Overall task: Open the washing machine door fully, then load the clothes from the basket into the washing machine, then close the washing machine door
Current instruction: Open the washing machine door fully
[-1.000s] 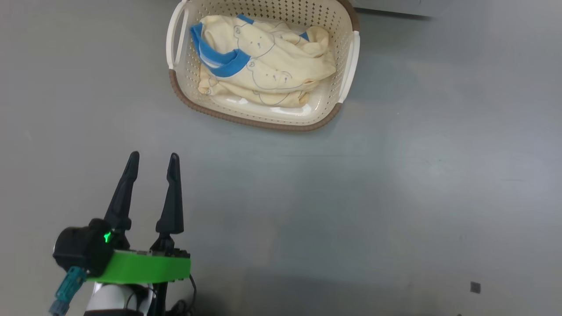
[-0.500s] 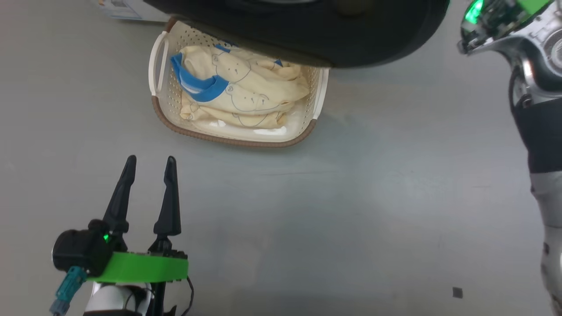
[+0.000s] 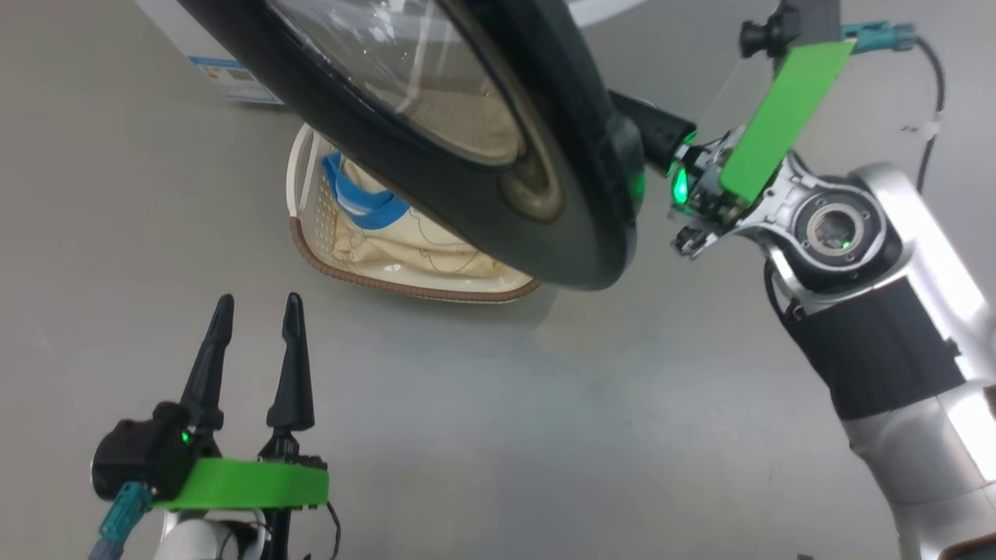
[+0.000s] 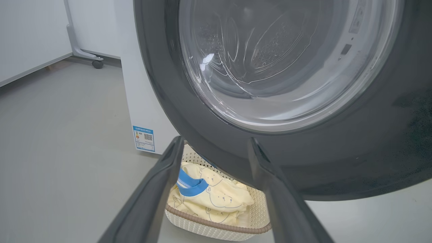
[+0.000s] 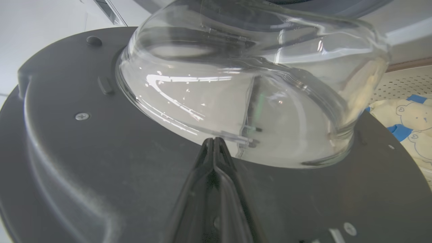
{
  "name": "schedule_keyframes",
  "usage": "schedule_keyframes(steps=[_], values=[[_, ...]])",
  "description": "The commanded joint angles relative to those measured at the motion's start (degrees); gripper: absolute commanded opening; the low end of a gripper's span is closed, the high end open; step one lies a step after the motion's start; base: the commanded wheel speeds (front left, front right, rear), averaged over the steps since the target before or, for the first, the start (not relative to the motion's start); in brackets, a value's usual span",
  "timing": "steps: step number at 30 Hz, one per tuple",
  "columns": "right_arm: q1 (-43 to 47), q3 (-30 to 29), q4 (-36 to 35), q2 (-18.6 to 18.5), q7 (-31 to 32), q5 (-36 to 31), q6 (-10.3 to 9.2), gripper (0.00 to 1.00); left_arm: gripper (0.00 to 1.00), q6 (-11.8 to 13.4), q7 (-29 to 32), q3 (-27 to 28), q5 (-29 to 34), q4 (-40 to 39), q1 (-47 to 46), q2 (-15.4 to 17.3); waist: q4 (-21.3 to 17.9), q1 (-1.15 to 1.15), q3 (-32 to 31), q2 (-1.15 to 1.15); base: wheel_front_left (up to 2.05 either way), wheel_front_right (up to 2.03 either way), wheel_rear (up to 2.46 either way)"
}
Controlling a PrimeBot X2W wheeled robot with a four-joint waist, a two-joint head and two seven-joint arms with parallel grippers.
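Head: our left tool [image 3: 259, 299] gapes empty over grey floor [image 3: 506, 435]; the washing machine door [image 3: 498, 233] overhangs the basket [image 3: 405, 289] of clothes [image 3: 405, 245]. Left wrist: white washing machine [image 4: 138, 101], pale wall [image 4: 30, 30]. Right wrist: our right tool [image 5: 214, 141], shut, perhaps touches the door.

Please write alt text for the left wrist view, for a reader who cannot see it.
The washing machine door, a black ring around clear glass, stands open over the basket of cream clothes on a grey floor. The left gripper points toward them, jaws open.
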Motion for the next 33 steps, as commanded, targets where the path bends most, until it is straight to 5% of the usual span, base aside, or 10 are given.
schedule_keyframes(steps=[1,19,33], values=[[0.7,1.4,-2.9,1.9,0.3,0.3,0.21,0.0,1.0,0.0,-0.4,1.9,-0.1,-1.4,0.8,0.6,0.2,0.0,-1.5,0.0,0.0,0.0,0.0],[7.0,12.5,-4.2,4.8,-1.1,2.1,0.21,0.0,1.0,0.0,-0.4,1.7,-0.5,-0.3,2.6,-0.2,1.8,0.0,-7.7,0.0,0.0,0.0,0.0],[9.6,20.7,-5.9,4.9,-8.4,7.3,0.21,0.0,1.0,0.0,-0.4,0.7,-0.7,0.9,2.5,-0.4,2.7,0.0,-11.2,0.0,0.0,0.0,0.0]])
